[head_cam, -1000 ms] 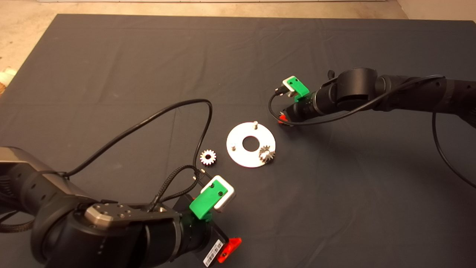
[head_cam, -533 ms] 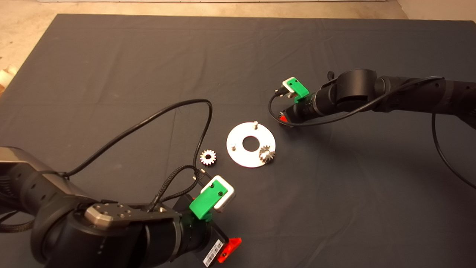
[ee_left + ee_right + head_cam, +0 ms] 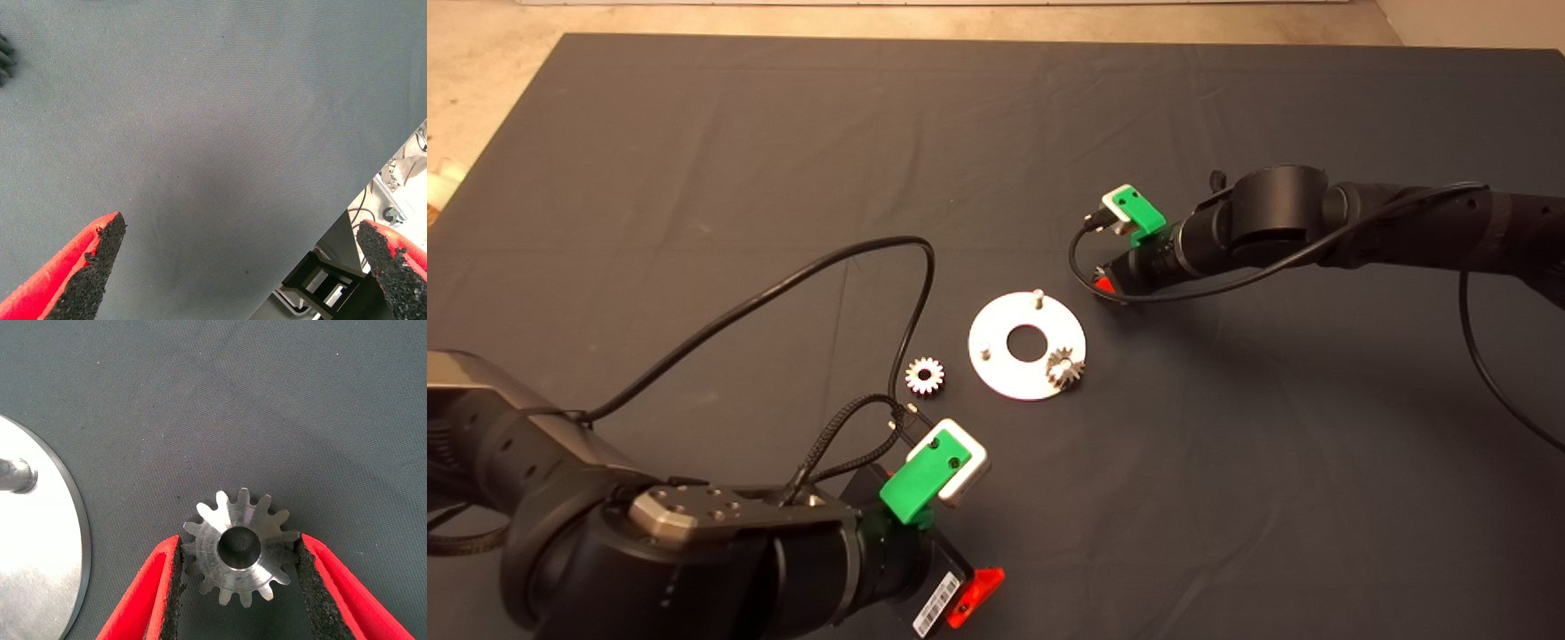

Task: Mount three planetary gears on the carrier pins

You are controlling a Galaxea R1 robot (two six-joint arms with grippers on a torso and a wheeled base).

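The round silver disc (image 3: 1005,364) lies mid-mat, with bare carrier pins at its far rim (image 3: 1038,293) and left rim (image 3: 985,352). One planetary gear (image 3: 1064,368) sits on the disc's near-right pin. A second gear (image 3: 925,375) lies loose on the mat left of the disc. My right gripper (image 3: 1106,285) is low, just beyond the disc's far-right rim. In the right wrist view it (image 3: 239,541) is shut on a third gear (image 3: 220,575), pads against the teeth, beside the disc's edge (image 3: 47,547) and a pin (image 3: 15,475). My left gripper (image 3: 974,596) waits at the near edge, open (image 3: 241,230) over bare mat.
Black cables loop over the mat left of the disc (image 3: 907,267) and beneath the right wrist (image 3: 1085,267). The mat's near edge (image 3: 347,207) shows in the left wrist view, with floor equipment beyond. Bare floor borders the mat's far left corner (image 3: 480,80).
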